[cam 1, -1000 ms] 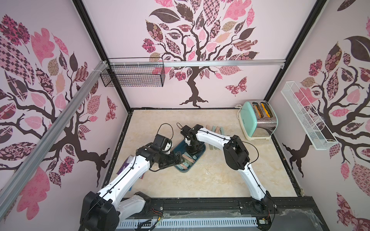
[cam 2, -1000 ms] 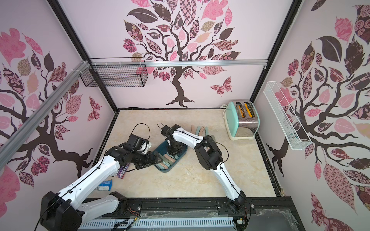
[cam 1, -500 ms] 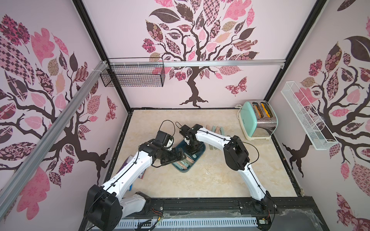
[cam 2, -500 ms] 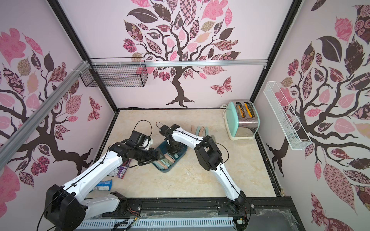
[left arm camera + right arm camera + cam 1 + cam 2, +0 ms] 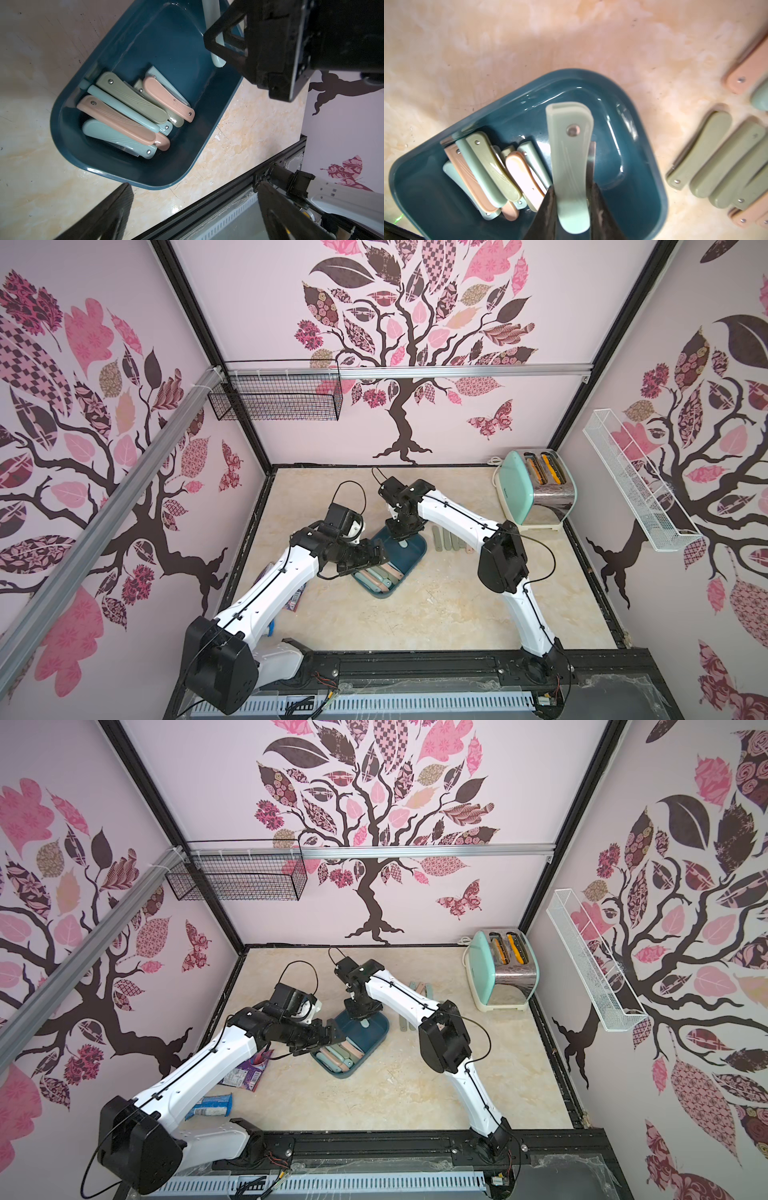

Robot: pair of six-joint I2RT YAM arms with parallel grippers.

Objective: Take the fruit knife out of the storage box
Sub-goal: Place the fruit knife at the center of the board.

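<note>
Swung left gripper (image 5: 374, 561), fingers wide and empty, in beside box (image 5: 417, 556) over the last second; kept right gripper (image 5: 572, 191) pinched on mint knife (image 5: 569, 158) hanging over box's far end, so lifted but not yet out, other knives (image 5: 124, 116) piled at near end.

- The beige marbled tabletop (image 5: 436, 614) is overlooked from high above its front edge in both top views.
- The dark teal plastic storage box (image 5: 158, 37) is shared, close-up, by both wrist views.
</note>
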